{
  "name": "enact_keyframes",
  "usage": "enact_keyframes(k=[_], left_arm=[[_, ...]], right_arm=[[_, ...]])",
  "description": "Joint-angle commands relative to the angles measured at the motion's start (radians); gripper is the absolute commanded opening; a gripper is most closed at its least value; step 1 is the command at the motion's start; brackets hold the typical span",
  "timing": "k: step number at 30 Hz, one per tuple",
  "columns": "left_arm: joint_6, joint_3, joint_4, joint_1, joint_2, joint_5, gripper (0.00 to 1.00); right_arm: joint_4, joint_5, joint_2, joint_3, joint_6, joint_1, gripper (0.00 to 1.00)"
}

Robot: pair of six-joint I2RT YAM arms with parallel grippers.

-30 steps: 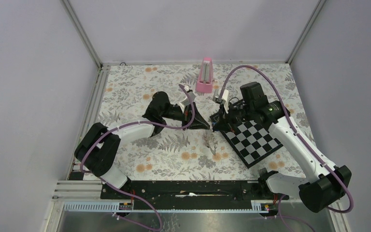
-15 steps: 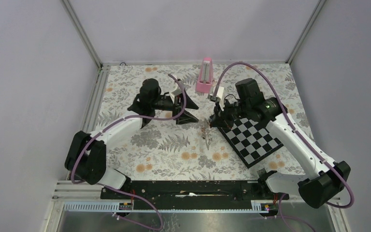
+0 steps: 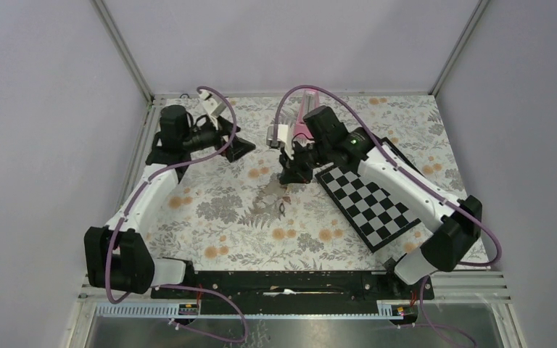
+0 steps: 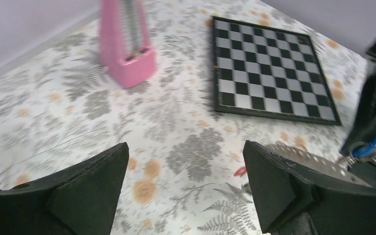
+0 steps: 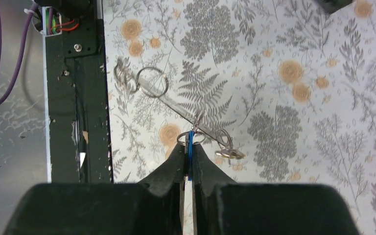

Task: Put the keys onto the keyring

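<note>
Two fingers of the right gripper [image 5: 189,149] were closed tight on the blue key [image 5: 190,139], seen edge-on between the tips. The keyring [image 5: 169,99] hung just beyond those tips and trailed away to their upper left; whether the key was already threaded, I could not tell. The left gripper [image 4: 186,196] stood wide open and empty, with the keyring well apart to its right. The left gripper had let go and was drawing away from the keyring. The right grip had to be near the key's head, leaving the hole free.
</note>
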Motion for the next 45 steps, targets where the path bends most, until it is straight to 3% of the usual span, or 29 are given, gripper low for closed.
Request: enact_keyframes(k=[1,7,18,37,45], left_arm=[[-0.068,0.056,0.002,0.103,-0.055,-0.148,0.96],[-0.119,0.03,0.066,0.204,-0.078,-0.202,0.99],[-0.125,0.029,0.105,0.211,-0.055,-0.133,0.99],[-0.087,0.02,0.047,0.212,-0.017,-0.076,0.99],[-0.065,0.015,0.037,0.212,-0.039,-0.086,0.99]], right_arm=[[0.083,-0.011,0.06,0.092,0.005,0.024,0.0],[0.128,0.011,0.059,-0.028,-0.006,0.025,0.0],[0.178,0.037,-0.022,-0.38,-0.029,0.056,0.0],[0.169,0.079,0.022,-0.551,-0.08,0.07,0.0],[0.14,0.11,0.05,-0.586,-0.087,0.07,0.07]])
